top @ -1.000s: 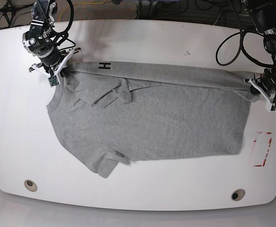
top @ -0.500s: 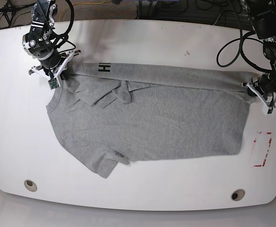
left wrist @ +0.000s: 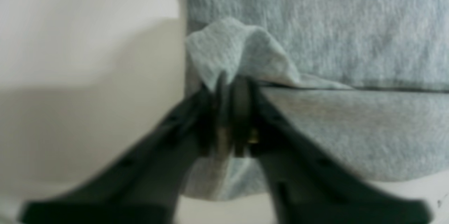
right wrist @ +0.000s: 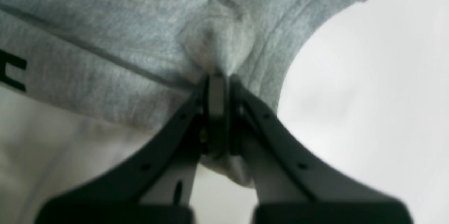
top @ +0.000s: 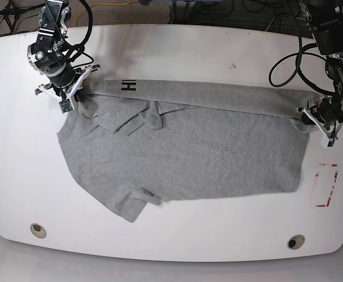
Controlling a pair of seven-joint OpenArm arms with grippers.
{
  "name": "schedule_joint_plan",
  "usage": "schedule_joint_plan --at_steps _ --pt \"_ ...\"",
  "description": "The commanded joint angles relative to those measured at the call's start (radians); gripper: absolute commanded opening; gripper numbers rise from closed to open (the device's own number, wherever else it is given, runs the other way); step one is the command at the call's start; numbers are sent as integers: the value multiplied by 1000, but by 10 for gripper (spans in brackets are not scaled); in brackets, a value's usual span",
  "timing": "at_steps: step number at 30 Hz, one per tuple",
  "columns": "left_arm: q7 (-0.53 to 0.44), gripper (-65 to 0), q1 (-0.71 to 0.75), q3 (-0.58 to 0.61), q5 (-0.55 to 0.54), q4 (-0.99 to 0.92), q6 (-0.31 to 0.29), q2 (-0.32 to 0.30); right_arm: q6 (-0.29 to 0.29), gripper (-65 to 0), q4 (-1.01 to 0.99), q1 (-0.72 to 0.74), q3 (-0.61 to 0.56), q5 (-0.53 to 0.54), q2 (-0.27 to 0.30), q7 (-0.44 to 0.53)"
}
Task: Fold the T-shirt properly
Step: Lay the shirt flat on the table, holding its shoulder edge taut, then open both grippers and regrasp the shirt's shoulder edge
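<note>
The left end effector (left wrist: 231, 87) pinches a puckered corner of the single T-shirt (top: 183, 147), jaws nearly together. The right end effector (right wrist: 219, 76) clamps the neckline end. The T-shirt stretches between both across one desk (top: 177, 53).

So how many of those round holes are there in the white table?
2. One round hole sits near the table's front edge on the image's left, the other near the front edge on the right. The T-shirt may hide more.
</note>
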Motion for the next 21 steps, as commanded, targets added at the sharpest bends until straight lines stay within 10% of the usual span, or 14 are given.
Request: schedule_joint_plan --at_steps 1,8,21 --pt "-24 -456 -27 2 -8 13 4 -22 -8 -650 16 4 7 4 14 19" --pt "-24 -357 -39 11 -8 13 7 -23 -8 -602 16 4 7 4 14 19" --pt "43 -249 -77 2 -36 90 1 -46 -8 -89 123 4 7 -65 -11 19"
